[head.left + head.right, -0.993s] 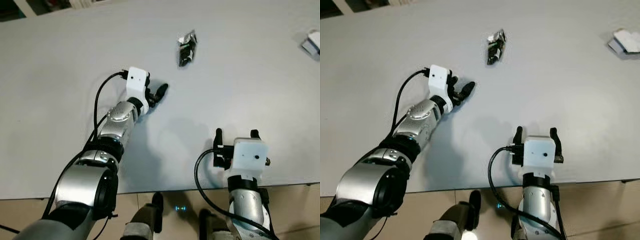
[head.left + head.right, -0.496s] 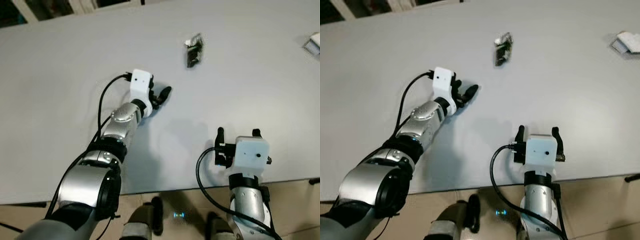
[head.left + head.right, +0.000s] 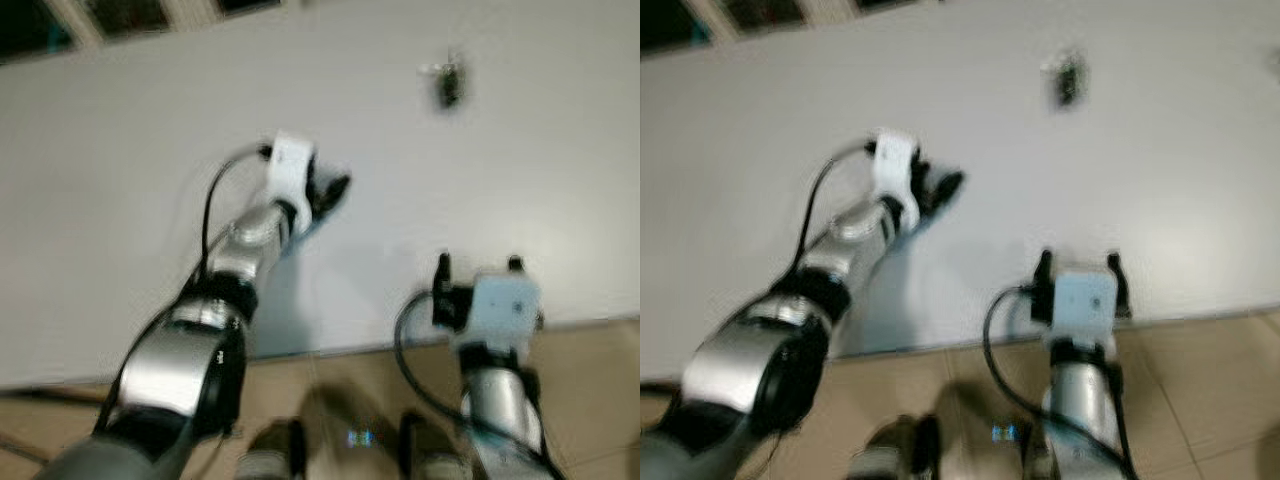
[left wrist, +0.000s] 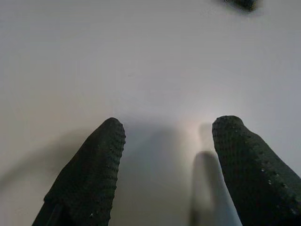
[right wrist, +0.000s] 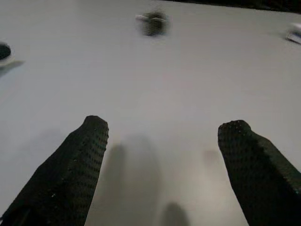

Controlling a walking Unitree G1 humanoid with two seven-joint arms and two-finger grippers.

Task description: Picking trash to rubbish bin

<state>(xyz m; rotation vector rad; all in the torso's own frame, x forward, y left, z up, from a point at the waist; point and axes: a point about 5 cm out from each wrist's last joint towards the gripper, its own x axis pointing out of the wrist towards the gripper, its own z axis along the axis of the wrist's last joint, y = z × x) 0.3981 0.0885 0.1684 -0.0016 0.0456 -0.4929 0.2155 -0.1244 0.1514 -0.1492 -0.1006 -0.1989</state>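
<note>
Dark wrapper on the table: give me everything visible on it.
The wrapper is a small crumpled piece, dark with a pale or shiny bit at one end, too blurred for detail. It lies alone on the white table, far side, untouched. The left gripper sits short of it, open and empty.

From my seat I count two tools: the left tool stretched out over the one grey worktop, and the right tool near its front edge, each with two black fingers spread apart. I count one dark crumpled wrapper and one pale scrap at the far right, both blurred.
</note>
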